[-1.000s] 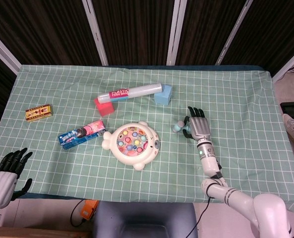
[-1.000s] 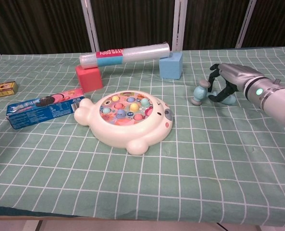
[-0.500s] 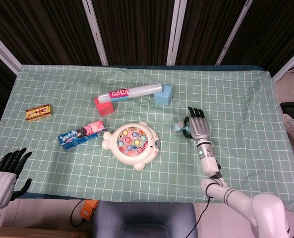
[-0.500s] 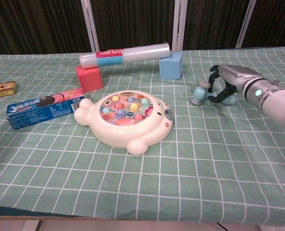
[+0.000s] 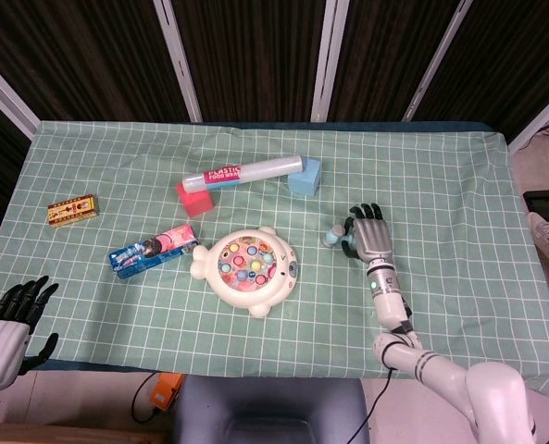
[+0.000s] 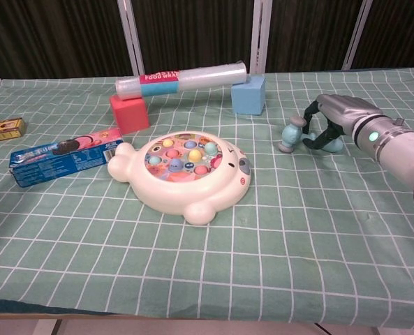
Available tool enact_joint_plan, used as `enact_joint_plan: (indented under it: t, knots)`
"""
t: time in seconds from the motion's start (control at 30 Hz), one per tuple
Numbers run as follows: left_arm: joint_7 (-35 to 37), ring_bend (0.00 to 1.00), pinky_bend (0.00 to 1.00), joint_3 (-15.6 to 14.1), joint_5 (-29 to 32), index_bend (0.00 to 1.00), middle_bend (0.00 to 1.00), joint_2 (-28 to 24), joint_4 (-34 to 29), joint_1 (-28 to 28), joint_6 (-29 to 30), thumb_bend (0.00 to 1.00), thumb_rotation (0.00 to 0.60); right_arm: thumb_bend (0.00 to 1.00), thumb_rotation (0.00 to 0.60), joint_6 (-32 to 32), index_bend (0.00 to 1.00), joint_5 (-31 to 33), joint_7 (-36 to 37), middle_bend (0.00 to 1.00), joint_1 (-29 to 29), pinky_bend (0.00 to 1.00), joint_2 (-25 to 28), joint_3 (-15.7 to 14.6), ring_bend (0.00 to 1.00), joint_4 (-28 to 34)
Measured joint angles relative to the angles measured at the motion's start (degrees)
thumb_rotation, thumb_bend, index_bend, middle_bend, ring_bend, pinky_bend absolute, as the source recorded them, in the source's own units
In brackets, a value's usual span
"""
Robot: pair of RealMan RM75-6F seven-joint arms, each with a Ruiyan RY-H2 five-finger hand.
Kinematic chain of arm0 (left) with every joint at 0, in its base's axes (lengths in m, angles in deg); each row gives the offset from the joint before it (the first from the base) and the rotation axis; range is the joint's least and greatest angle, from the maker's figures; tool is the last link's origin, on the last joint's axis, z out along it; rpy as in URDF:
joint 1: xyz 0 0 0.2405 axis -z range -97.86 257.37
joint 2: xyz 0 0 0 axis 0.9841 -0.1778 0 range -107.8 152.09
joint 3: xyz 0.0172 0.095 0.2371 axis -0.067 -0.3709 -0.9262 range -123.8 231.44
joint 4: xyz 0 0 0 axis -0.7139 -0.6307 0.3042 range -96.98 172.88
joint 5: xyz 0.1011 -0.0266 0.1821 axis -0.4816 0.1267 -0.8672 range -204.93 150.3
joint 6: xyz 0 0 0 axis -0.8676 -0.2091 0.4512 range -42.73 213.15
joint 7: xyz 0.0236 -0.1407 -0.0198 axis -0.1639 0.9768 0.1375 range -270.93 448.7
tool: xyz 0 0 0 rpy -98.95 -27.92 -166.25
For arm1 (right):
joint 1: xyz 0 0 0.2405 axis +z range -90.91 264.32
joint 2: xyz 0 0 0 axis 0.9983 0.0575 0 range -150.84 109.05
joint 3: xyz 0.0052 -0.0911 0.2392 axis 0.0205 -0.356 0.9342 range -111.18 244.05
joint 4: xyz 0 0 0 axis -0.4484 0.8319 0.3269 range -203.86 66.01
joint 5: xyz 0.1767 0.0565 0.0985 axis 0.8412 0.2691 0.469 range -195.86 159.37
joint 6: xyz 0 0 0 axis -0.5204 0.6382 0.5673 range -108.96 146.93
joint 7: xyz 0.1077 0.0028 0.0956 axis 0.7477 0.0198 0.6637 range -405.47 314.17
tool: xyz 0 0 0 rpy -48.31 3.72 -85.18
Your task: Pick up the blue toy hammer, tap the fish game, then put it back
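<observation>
My right hand sits over the hammer on the right half of the table, fingers curled down around the handle. The chest view shows dark fingertips on both sides of the handle, with the pale blue head sticking out to the left of the hand. The hammer still lies on the cloth, and I cannot tell whether the fingers actually clamp the handle or only cage it. In the head view the same hand covers most of the handle, with the head showing at its left.

The fish game lies near the table's middle, well apart from the hammer, to its left.

My left hand hangs off the front-left corner, above the height of the table top, fingers spread and holding nothing.

Toward the back edge, a roll rests across a red block and a blue block.
</observation>
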Motion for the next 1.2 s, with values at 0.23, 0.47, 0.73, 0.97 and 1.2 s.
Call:
enact_joint_plan:
  t: [0.23, 0.47, 0.73, 0.97, 1.2]
  knots:
    - [0.0, 0.00, 0.09, 0.0, 0.0, 0.00, 0.00, 0.0, 0.0, 0.0, 0.0, 0.40, 0.600, 0.56, 0.600, -0.3, 0.79, -0.5, -0.3, 0.53, 0.0, 0.50, -0.7, -0.2, 0.51, -1.1]
    - [0.2, 0.00, 0.09, 0.0, 0.0, 0.00, 0.00, -0.1, 0.0, 0.0, 0.0, 0.40, 0.600, 0.57, 0.600, -0.5, 0.84, -1.1, -0.1, 0.57, 0.0, 0.58, -1.1, -0.2, 0.58, -1.9]
    - [0.2, 0.00, 0.09, 0.1, 0.1, 0.00, 0.00, -0.1, 0.1, 0.0, 0.0, 0.40, 0.600, 0.57, 0.600, -0.2, 0.90, -1.3, -0.2, 0.63, 0.1, 0.66, -1.8, -0.2, 0.65, -3.0]
    - [0.4, 0.00, 0.09, 0.1, 0.2, 0.00, 0.00, -0.1, 0.1, 0.1, -0.2, 0.40, 0.600, 0.57, 0.600, -0.9, 0.95, -1.4, -0.8, 0.68, 0.3, 0.72, -2.7, 0.1, 0.70, -4.3]
    - [0.6, 0.00, 0.09, 0.1, 0.2, 0.00, 0.00, -0.2, 0.1, 0.0, -0.1, 0.40, 0.600, 0.57, 0.600, -1.8, 0.98, -3.2, 0.0, 0.71, 0.4, 0.76, -3.8, -0.5, 0.74, -6.5]
